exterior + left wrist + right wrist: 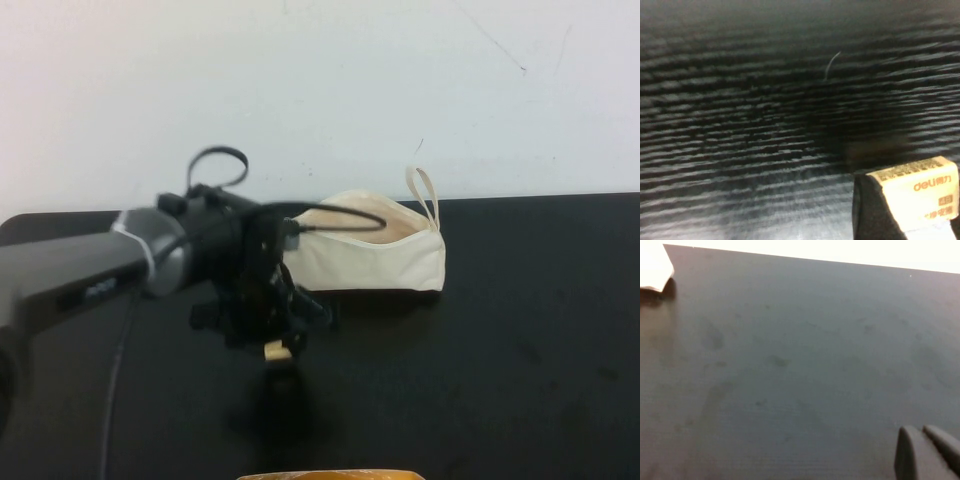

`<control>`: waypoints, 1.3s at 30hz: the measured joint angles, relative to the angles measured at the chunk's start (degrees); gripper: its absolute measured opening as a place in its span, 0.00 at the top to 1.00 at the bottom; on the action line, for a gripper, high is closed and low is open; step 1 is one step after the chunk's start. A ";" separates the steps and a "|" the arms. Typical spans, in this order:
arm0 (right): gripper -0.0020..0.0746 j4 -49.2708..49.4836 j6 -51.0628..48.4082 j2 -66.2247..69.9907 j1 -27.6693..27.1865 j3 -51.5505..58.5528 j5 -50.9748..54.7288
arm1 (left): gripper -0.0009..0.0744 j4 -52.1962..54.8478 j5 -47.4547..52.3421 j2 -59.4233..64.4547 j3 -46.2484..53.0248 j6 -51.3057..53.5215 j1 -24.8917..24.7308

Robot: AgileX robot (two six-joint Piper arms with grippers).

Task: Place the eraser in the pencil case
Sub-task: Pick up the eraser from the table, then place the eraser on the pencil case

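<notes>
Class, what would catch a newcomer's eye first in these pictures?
The left gripper, mid-table, pinches a tiny yellow-tan rectangular eraser above the black table. Behind it lies the cream fabric zip pencil case, mouth open. The right gripper sits shut, off to the side.

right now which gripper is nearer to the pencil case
Left. The left gripper hangs just in front of the pencil case, shut on the eraser. The right gripper is outside the high view, with only the case's corner far across the table.
</notes>
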 joint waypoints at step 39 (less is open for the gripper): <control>0.98 0.00 0.00 0.00 0.00 0.00 0.00 | 0.34 -3.90 -29.56 -3.12 -4.39 15.82 -1.37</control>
